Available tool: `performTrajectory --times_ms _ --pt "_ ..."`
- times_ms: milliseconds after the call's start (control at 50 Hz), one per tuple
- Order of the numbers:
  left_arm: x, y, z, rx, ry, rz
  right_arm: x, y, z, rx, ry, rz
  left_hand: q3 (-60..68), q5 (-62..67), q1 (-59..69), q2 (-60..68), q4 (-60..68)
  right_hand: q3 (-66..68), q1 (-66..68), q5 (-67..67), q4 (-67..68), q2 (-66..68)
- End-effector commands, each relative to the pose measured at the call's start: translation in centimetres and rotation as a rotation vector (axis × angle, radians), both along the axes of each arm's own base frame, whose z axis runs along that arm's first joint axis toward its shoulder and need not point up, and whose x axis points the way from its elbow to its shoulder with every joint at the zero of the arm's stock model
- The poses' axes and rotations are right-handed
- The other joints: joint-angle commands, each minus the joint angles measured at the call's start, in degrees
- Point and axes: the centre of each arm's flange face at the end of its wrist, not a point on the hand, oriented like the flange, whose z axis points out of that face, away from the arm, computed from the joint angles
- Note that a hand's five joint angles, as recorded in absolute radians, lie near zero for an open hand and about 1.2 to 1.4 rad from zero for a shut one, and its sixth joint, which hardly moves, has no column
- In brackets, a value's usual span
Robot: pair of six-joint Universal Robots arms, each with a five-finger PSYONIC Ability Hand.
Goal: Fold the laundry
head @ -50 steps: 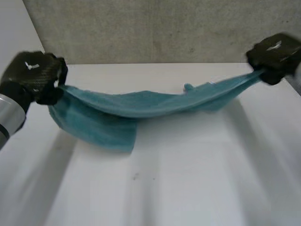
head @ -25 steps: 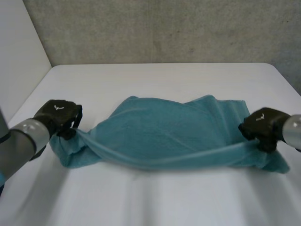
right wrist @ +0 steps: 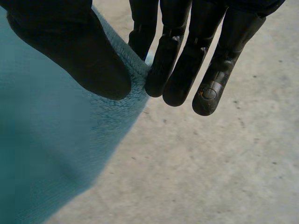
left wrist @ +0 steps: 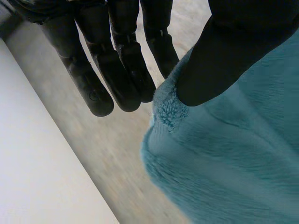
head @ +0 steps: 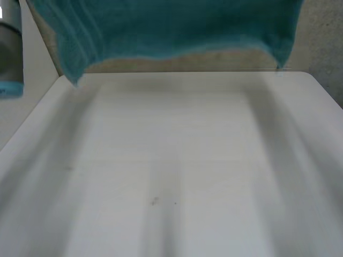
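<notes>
Towel of teal terry cloth (head: 171, 27) is hanging spread out in the air above the white table (head: 171, 176), its long axis running side to side between the two hands. Its lower hem is dangling free over the table's far edge, touching nothing. The left hand (left wrist: 233, 51) is pinching one upper corner, its thumb pressing the pile against nearly straight fingers (left wrist: 117, 70). The right hand (right wrist: 70, 51) is gripping the opposite upper corner in the same manner, thumb on one face and fingers (right wrist: 177, 70) on the other. From both sets of fingertips the cloth is falling straight down, so neither hand is sitting nearer to it than the other. The left arm (head: 10, 53) is standing beside the hanging edge. Lowering it flat probably means both hands descending together, hem leading.
</notes>
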Motion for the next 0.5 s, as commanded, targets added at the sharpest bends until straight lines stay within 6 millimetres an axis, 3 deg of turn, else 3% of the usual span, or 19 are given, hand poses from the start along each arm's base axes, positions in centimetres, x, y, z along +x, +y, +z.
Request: performTrajectory --times_ms 20,40,100,120,160,180,200,240,260,280,300,320,440,460,500 --pt "1.4 1.6 -10.6 0.350 -0.039 0.003 0.3 2.4 -10.0 0.267 0.118 0.098 11.5 14.4 15.5 11.4 11.4 12.4 24.5 13.1 11.7 12.5" --pt "1.4 1.6 -10.6 0.351 -0.040 0.003 0.3 2.8 -11.0 0.299 0.126 0.103 11.5 14.4 15.5 11.4 11.4 12.4 24.5 13.1 11.7 12.5" --pt "2.3 3.1 -15.7 0.505 -0.071 0.014 0.2 3.8 -14.1 0.394 0.143 0.116 11.5 14.4 15.5 11.4 11.4 12.4 24.5 13.1 11.7 12.5" --pt "2.4 3.5 -16.6 0.533 -0.079 0.012 0.2 4.5 -16.1 0.455 0.164 0.131 11.5 14.4 15.5 11.4 11.4 12.4 24.5 13.1 11.7 12.5" --pt "2.4 4.6 -18.7 0.603 -0.098 -0.007 0.2 4.9 -17.1 0.486 0.176 0.139 11.5 14.4 15.5 11.4 11.4 12.4 24.5 13.1 11.7 12.5" --pt "2.5 4.9 -19.3 0.622 -0.105 -0.012 0.2 5.7 -18.9 0.541 0.200 0.155 11.5 14.4 15.5 11.4 11.4 12.4 24.5 13.1 11.7 12.5" --pt "2.5 5.3 -19.9 0.642 -0.110 -0.018 0.2 5.7 -18.9 0.542 0.201 0.155 11.5 14.4 15.5 11.4 11.4 12.4 24.5 13.1 11.7 12.5" --pt "2.5 6.2 -21.3 0.690 -0.127 -0.041 -0.1 7.1 -22.5 0.658 0.249 0.172 11.5 14.4 15.5 11.4 11.4 12.4 24.5 13.1 11.7 12.5" --pt "2.5 6.5 -21.7 0.703 -0.132 -0.047 -0.1 7.1 -22.5 0.658 0.250 0.173 11.5 14.4 15.5 11.4 11.4 12.4 24.5 13.1 11.7 12.5" --pt "2.5 6.8 -22.0 0.715 -0.136 -0.051 -0.2 7.7 -24.4 0.718 0.272 0.176 11.5 14.4 15.5 11.4 11.4 12.4 24.5 13.1 11.7 12.5" --pt "2.5 7.0 -22.3 0.725 -0.138 -0.053 -0.2 7.7 -24.4 0.719 0.272 0.176 11.5 14.4 15.5 11.4 11.4 12.4 24.5 13.1 11.7 12.5" --pt "2.5 7.2 -22.5 0.734 -0.140 -0.054 -0.2 8.6 -26.9 0.799 0.306 0.188 11.5 14.4 15.5 11.4 11.4 12.4 24.5 13.1 11.7 12.5" --pt "3.0 7.5 -23.0 0.755 -0.138 -0.043 -0.7 8.5 -27.4 0.825 0.288 0.174 11.5 14.4 15.5 11.4 11.4 11.9 24.1 12.6 11.3 12.1" --pt "3.1 7.5 -22.9 0.754 -0.137 -0.042 -1.4 8.0 -27.3 0.827 0.273 0.154 11.5 14.4 15.5 11.4 11.4 2.9 15.1 3.6 2.3 3.1" --pt "3.1 7.4 -22.9 0.754 -0.137 -0.040 -1.7 7.8 -27.2 0.826 0.263 0.145 11.5 14.4 15.5 11.4 11.4 -0.8 11.3 -0.1 -1.5 -0.7"
